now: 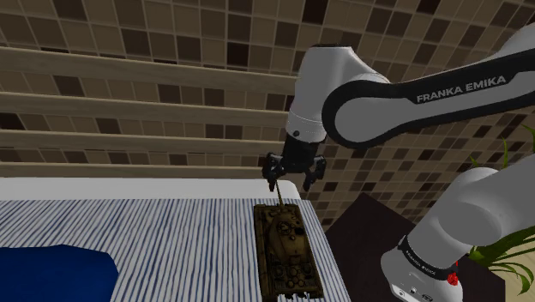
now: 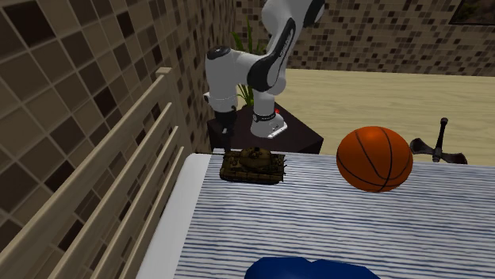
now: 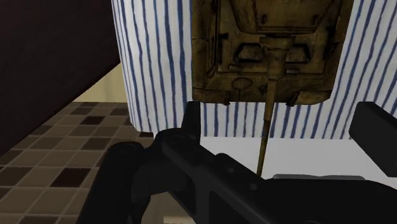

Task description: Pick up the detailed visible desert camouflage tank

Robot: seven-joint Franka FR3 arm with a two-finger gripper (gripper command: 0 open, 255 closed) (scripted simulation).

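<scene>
In the shoulder view a dark blue cloth [image 1: 51,274] lies at the near left corner of the striped bed [image 1: 171,232]. The desert-camouflage tank [image 1: 287,249] sits along the bed's right edge, near the far corner. Its barrel [image 3: 267,127] reaches out over the white border [image 3: 312,149]. The gripper [image 1: 291,181] hangs just above the barrel's tip, its fingers spread apart and holding nothing. The barrel runs between them untouched. In the second exterior view an orange basketball [image 2: 374,158] rests on the bed, right of the tank.
</scene>
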